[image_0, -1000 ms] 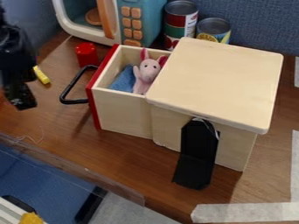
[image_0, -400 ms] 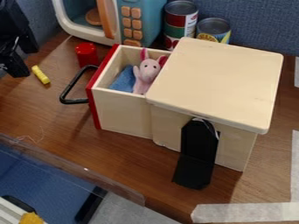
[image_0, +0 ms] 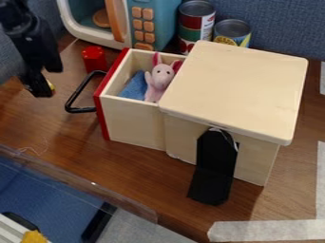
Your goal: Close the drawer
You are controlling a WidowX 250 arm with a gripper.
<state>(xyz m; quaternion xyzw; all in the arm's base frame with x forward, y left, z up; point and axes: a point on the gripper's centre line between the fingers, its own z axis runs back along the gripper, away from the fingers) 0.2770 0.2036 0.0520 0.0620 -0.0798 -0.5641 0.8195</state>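
Observation:
The black gripper [image_0: 39, 90] hangs at the upper left, left of the drawer's black handle and apart from it. The wooden drawer [image_0: 132, 121] is pulled out to the left of its wooden box [image_0: 238, 90]. Its front panel [image_0: 105, 107] is red, with the black loop handle [image_0: 71, 98] sticking out leftward. In the drawer sit a pink plush animal [image_0: 158, 81] and a blue cloth [image_0: 134, 87].
Behind the drawer stand a red cup-like piece [image_0: 94, 59], a toy microwave [image_0: 152, 23] and two cans [image_0: 196, 21]. A yellow piece [image_0: 51, 85] is partly behind the gripper. A black flap [image_0: 213, 168] leans on the box's front.
The arm first went up and back at the left, then came rightward and a little down, nearer the handle. The drawer and its contents have stayed where they were.

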